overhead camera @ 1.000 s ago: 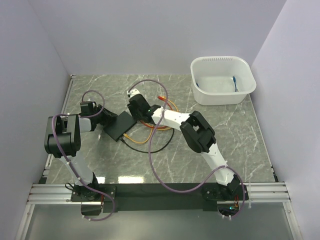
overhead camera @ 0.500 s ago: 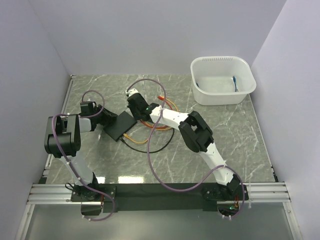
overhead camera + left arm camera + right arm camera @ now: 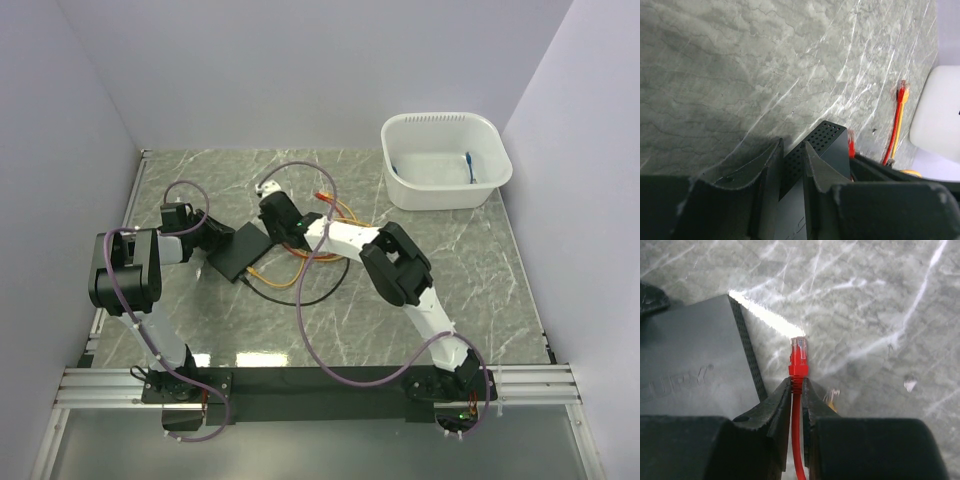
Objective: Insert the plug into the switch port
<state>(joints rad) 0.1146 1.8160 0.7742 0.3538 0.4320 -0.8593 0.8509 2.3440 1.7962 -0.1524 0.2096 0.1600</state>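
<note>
Grey-green marble tabletop (image 3: 480, 270) fills the floor of a booth with pale lilac walls; we see a white tub (image 3: 446, 160) at its far right corner with something small and blue lying inside it.

Left of centre the flat black box (image 3: 690, 355) lies on the marble, and both arms reach in to it; the left gripper (image 3: 792, 145) comes from the left and is pressed onto the box's far-left long side, one finger on either side of the thin body, so the box is clamped between them.

The right gripper (image 3: 796, 382) sits just to the right of the box's far end; its fingers are closed tight on the plug (image 3: 798, 355), pinching the red boot right behind the clear tip, with the red cable (image 3: 797, 450) running back between the pads; the tip stands out ahead of the fingertips, over bare marble, just beside the box's perforated side wall and apart from it.

We cannot make out the switch port itself in any view; only the vented side and the flat top of the box face the cameras.

Beyond the box, loose red and orange cable ends (image 3: 900, 95) lie on the marble towards the tub; a black cable (image 3: 310, 290) curves across the table nearer the arm bases.
</note>
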